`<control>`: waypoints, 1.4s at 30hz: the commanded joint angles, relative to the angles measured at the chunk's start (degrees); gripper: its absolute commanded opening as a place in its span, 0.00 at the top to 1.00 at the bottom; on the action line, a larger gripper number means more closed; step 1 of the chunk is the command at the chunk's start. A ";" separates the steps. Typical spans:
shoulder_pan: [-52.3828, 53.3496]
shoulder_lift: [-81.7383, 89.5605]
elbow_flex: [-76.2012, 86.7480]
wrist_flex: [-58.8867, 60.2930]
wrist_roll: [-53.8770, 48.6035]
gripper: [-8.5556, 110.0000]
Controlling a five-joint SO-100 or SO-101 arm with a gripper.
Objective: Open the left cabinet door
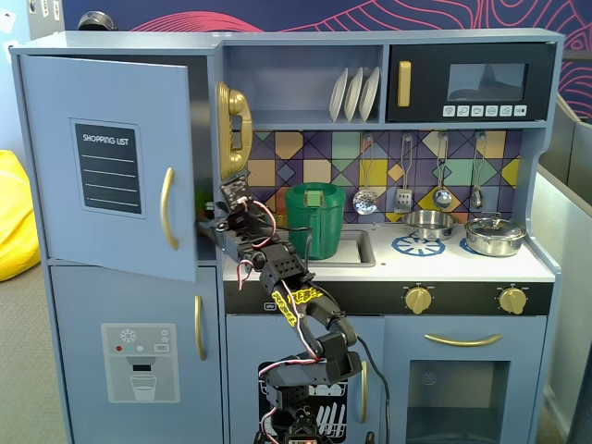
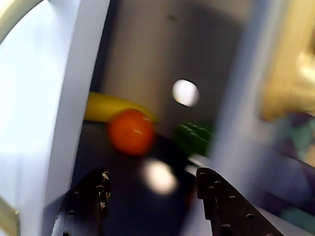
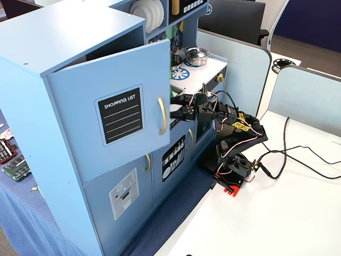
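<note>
wrist view, hand (image 2: 152, 182) spread, left cabinet door (image 2: 34, 123) beside it

**Toy kitchen and its contents**

A green bucket (image 1: 315, 218) stands in the sink (image 1: 356, 248). White plates (image 1: 355, 93) lean upright on the upper shelf, left of the microwave (image 1: 470, 83). Utensils (image 1: 404, 174) hang on the tiled wall above two steel pots (image 1: 495, 235). A gold telephone (image 1: 233, 125) hangs nearby. The blurred wrist view shows an orange (image 2: 131, 132) touching a banana (image 2: 106, 106).

plates (image 1: 355, 93): 3 | hanging utensils (image 1: 404, 173): 4 | stove knobs (image 1: 418, 299): 2 (gold) | pots (image 1: 495, 235): 2
</note>
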 commanded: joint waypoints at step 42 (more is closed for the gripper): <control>37.88 23.55 30.50 25.14 14.85 0.86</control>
